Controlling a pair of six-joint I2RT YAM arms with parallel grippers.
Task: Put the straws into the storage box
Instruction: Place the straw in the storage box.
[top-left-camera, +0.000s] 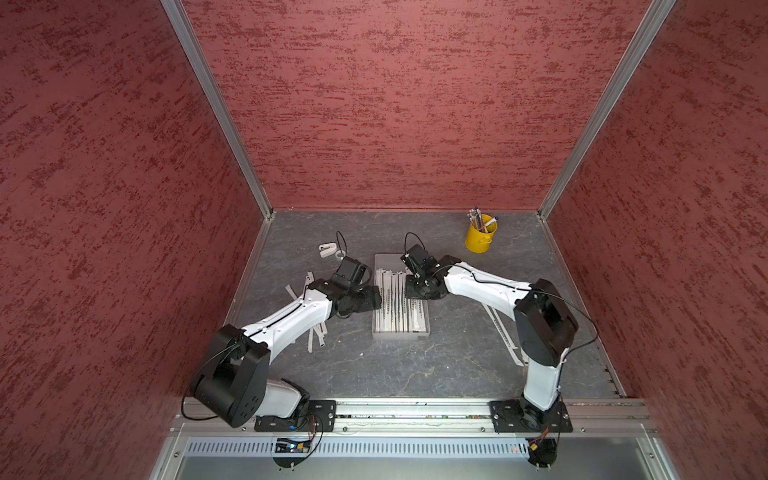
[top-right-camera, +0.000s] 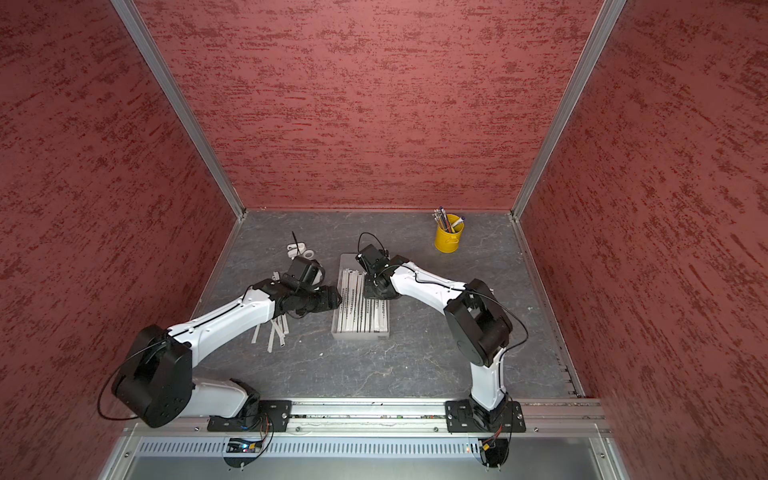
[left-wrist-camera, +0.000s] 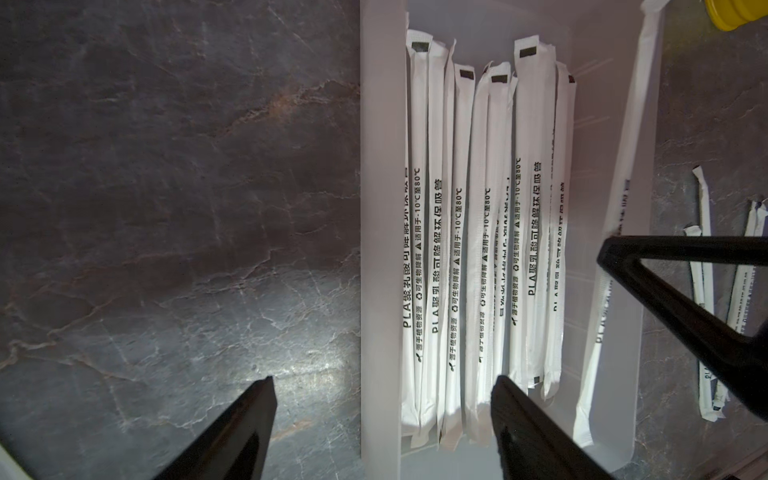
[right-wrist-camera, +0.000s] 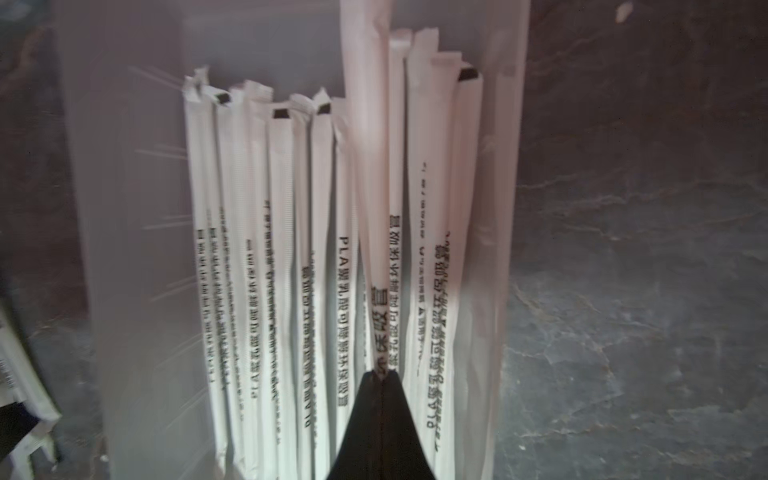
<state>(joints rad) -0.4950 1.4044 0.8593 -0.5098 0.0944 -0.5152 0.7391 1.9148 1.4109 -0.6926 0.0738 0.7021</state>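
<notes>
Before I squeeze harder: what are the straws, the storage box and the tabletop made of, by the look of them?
Straws: matte white paper wrappers, going by crimped ends and printed text; the straw inside is hidden.
Storage box: translucent, frosted plastic, probably; a straw shows blurred through its wall.
Tabletop: dark veined stone look, slight sheen; possibly laminate.

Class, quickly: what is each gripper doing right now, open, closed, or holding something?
Left gripper: open, holding nothing.
Right gripper: closed on a straw over the storage box.

Twin top views high overhead facing down, both wrist views close over storage box (left-wrist-camera: 382, 208)
</notes>
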